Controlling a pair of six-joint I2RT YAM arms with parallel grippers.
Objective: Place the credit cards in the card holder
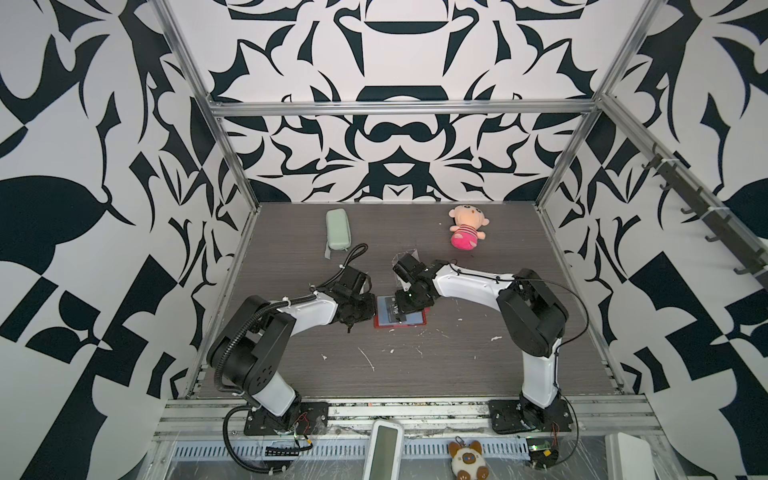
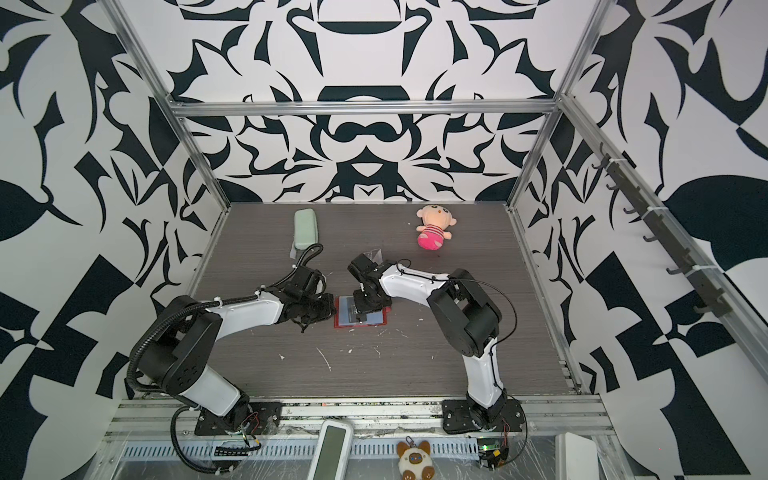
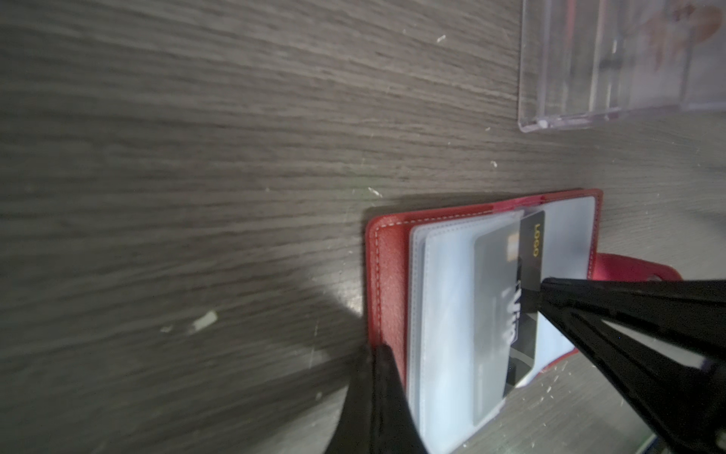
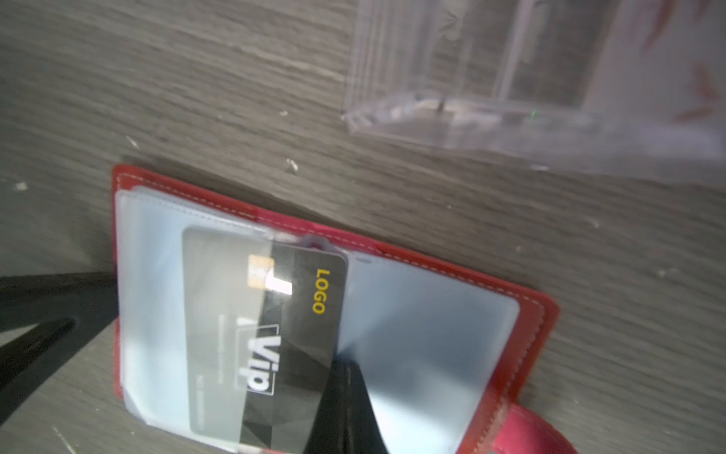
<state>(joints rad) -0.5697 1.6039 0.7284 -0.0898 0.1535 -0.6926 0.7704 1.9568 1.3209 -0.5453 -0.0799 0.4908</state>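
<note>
The red card holder (image 1: 400, 326) (image 3: 387, 275) (image 4: 540, 314) lies open on the table's middle, clear sleeve pages up. One dark credit card (image 4: 298, 314) (image 3: 528, 251) marked "Vip" and "LOGO" sits partly inside a sleeve, and its LOGO end sticks out over the spine. My right gripper (image 4: 345, 365) (image 1: 401, 318) is shut, with its tip against the card's exposed edge. My left gripper (image 3: 383, 348) (image 1: 372, 310) is shut too, and its tip rests on the outer edge of the holder's red cover. No other cards show.
A clear acrylic box (image 1: 407, 253) (image 3: 620, 59) (image 4: 491, 59) stands just behind the holder. A pale green zip case (image 1: 337, 230) lies at the back left. A pink plush doll (image 1: 466, 227) lies at the back right. White scuffs speckle the wood.
</note>
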